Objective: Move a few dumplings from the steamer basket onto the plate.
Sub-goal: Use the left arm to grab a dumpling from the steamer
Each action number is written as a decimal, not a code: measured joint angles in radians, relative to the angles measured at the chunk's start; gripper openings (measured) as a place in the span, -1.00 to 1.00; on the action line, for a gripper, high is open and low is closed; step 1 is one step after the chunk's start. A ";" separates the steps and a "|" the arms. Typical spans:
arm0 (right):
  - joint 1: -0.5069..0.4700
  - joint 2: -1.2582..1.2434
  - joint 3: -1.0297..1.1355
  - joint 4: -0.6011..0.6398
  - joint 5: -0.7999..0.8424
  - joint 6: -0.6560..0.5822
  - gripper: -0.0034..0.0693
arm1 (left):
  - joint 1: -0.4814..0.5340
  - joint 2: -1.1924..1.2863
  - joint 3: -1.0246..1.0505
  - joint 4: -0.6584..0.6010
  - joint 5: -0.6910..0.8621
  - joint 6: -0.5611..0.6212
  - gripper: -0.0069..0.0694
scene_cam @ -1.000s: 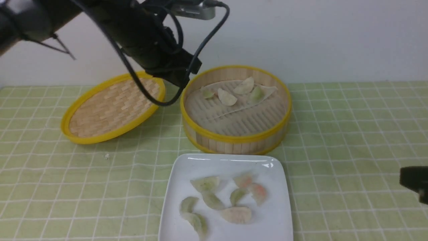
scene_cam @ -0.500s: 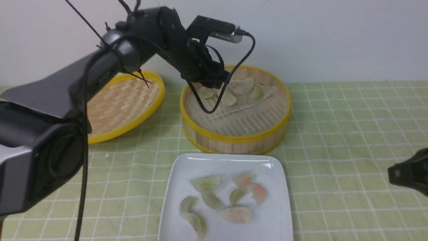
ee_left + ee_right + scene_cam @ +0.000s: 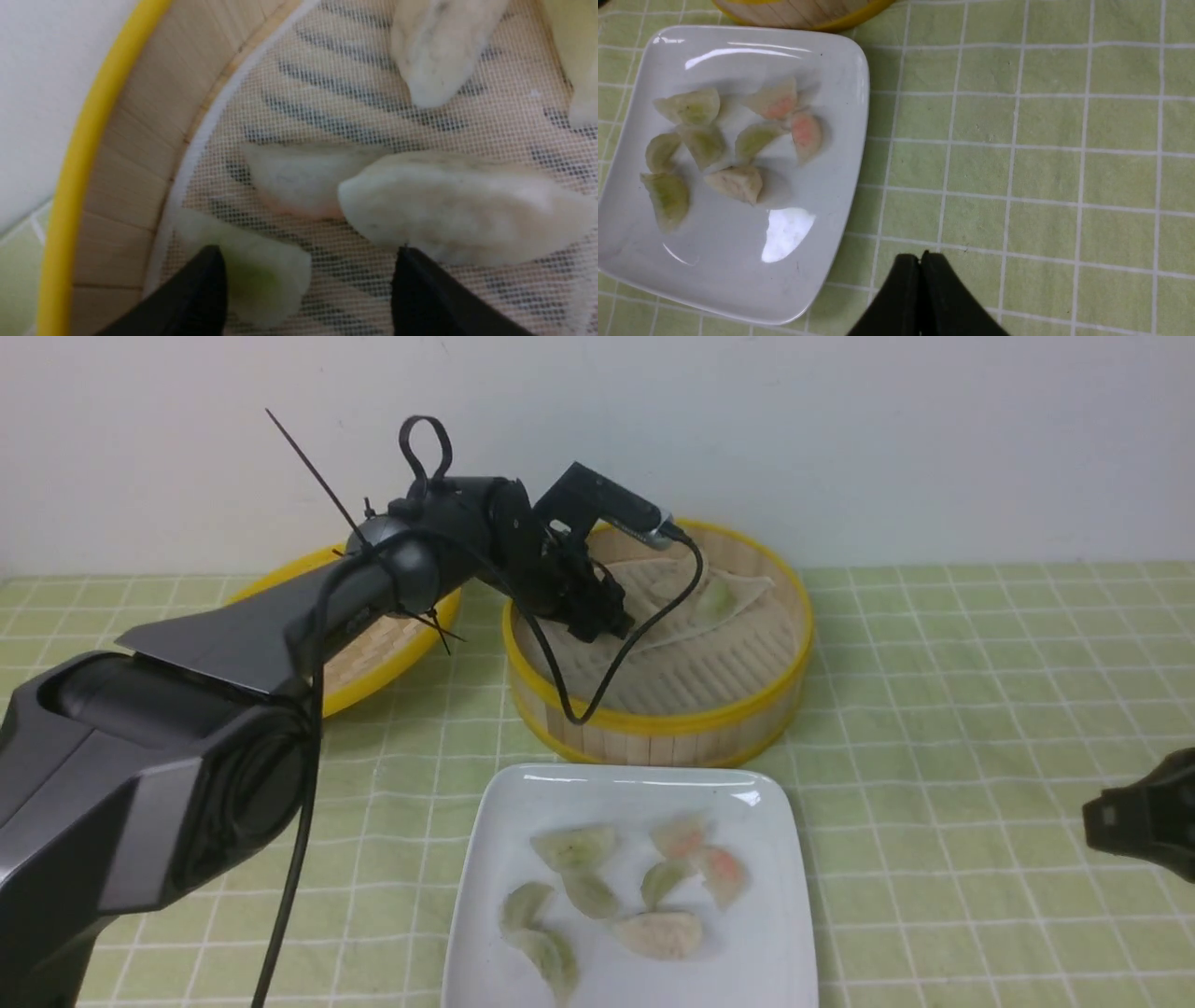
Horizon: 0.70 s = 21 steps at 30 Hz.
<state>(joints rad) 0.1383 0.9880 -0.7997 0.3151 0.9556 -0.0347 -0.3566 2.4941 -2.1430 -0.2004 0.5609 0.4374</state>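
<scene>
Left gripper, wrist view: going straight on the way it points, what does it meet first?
Likely the green-tinted dumpling ahead of one finger of the open left gripper, or the whitish dumpling at the other finger. The mesh liner of the steamer basket lies between. Depth is unclear.

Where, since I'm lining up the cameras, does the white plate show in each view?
Front view: plate, bottom centre, in front of the steamer basket.
Left wrist view: not in it.
Right wrist view: plate, large, beside the right tool.
Shared landmark: the steamer basket's yellow rim.
</scene>
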 joint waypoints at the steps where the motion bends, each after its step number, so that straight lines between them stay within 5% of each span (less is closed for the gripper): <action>1: 0.000 0.000 0.000 0.000 0.000 0.000 -0.95 | 0.000 0.003 -0.001 0.005 -0.003 0.001 0.32; 6: 0.000 0.000 0.000 0.000 0.001 0.001 -0.95 | -0.004 0.012 -0.004 0.017 -0.018 0.002 0.11; 10: 0.000 0.000 0.000 0.000 0.001 0.000 -0.95 | -0.004 0.006 -0.007 0.030 0.006 0.000 -0.38; 21: 0.000 0.001 0.000 0.003 0.001 -0.003 -0.95 | -0.005 -0.205 -0.002 0.039 0.254 -0.051 -0.39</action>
<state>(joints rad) 0.1383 0.9887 -0.7997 0.3184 0.9565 -0.0381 -0.3616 2.2889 -2.1453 -0.1616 0.8152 0.3868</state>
